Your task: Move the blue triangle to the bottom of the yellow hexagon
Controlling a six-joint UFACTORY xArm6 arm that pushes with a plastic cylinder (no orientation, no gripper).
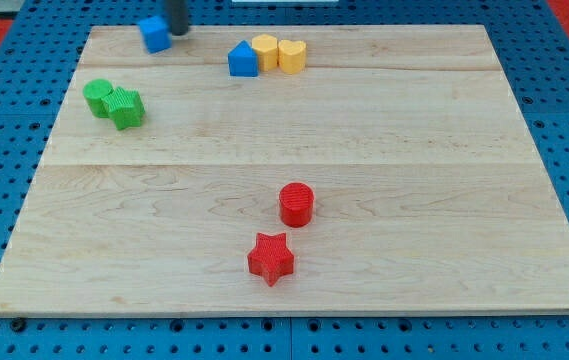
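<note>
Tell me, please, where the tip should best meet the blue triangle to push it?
Probably the top-left side of the blue triangle, coming from the view's top left. It touches the yellow hexagon on that block's left, so such a push should slide it down-right, beneath. My tip sits beside another blue block.

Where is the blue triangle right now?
The blue triangle sits near the view's top, touching the left side of the yellow hexagon.

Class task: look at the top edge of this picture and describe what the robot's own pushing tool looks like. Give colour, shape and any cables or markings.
Only a short stub of the rod shows: dark, nearly black, straight and round, plain. No cables or markings are visible. My tip is beside a blue block.
</note>
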